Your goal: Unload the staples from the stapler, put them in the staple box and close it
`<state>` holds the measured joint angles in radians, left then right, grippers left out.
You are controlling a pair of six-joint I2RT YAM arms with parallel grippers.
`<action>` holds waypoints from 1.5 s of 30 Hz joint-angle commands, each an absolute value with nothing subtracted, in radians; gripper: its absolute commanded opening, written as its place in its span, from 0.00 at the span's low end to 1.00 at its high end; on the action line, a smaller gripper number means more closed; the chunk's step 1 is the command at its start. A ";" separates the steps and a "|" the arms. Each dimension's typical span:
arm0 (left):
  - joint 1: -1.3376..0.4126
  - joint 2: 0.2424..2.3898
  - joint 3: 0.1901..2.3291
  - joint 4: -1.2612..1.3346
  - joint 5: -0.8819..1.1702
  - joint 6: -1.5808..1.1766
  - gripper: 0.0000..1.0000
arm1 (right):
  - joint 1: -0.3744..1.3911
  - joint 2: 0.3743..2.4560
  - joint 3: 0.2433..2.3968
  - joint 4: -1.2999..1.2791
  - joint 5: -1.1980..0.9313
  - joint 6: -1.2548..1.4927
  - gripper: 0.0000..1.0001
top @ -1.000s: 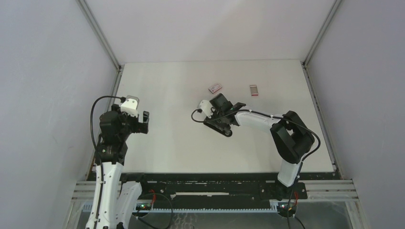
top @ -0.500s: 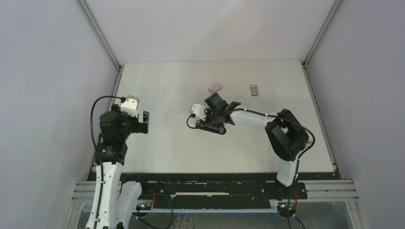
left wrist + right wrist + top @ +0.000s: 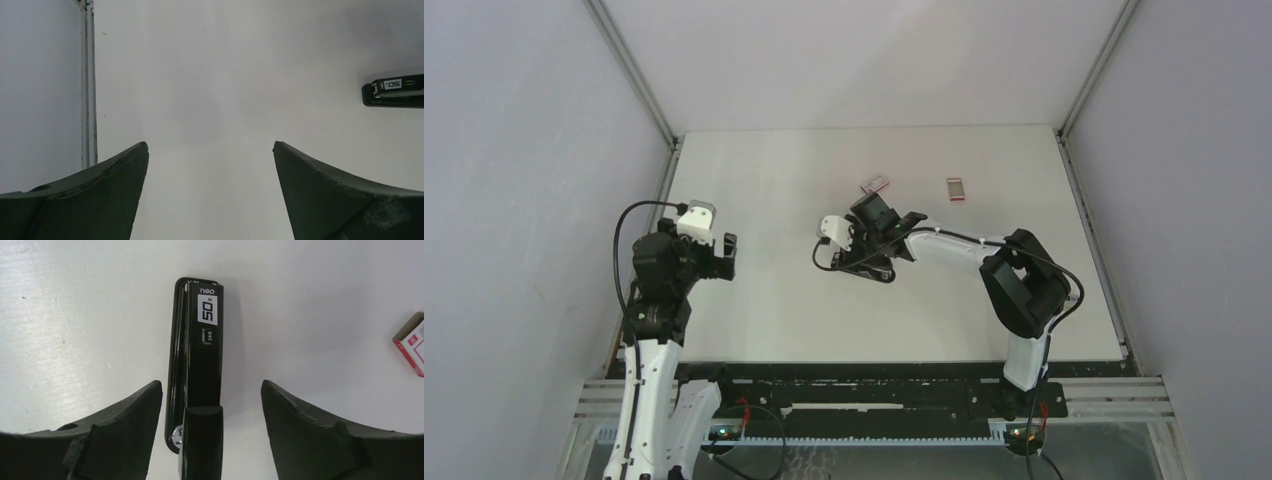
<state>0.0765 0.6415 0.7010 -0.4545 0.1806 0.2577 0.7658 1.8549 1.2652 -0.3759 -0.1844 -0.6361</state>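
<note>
A black stapler (image 3: 196, 355) with a white "50" label lies flat on the white table, also visible in the top view (image 3: 861, 268) and at the right edge of the left wrist view (image 3: 394, 90). My right gripper (image 3: 211, 386) is open and hangs over the stapler's front end, one finger on each side, not touching. My left gripper (image 3: 210, 146) is open and empty over bare table at the left (image 3: 719, 255). No grey strip of staples shows in any view.
Two small reddish staple boxes lie beyond the stapler: one (image 3: 875, 184) just behind the right gripper, also at the right edge of the right wrist view (image 3: 412, 345), the other (image 3: 956, 190) farther right. Metal frame rails run along the table's left edge (image 3: 88, 85).
My right gripper has moved left and a little away from the bases, the stapler shifting left with it. The left arm has not moved.
</note>
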 commanded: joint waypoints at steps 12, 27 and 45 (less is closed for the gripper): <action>0.046 0.703 0.750 -0.506 0.423 0.433 1.00 | 0.476 1.495 1.257 -0.414 -0.440 -0.422 1.00; -0.347 1.146 1.015 -0.535 0.373 0.550 1.00 | 0.216 1.226 1.102 -0.516 -0.532 -0.333 1.00; -0.653 1.696 1.414 -0.580 0.346 0.640 1.00 | 0.046 1.153 1.005 -0.517 -0.647 -0.393 1.00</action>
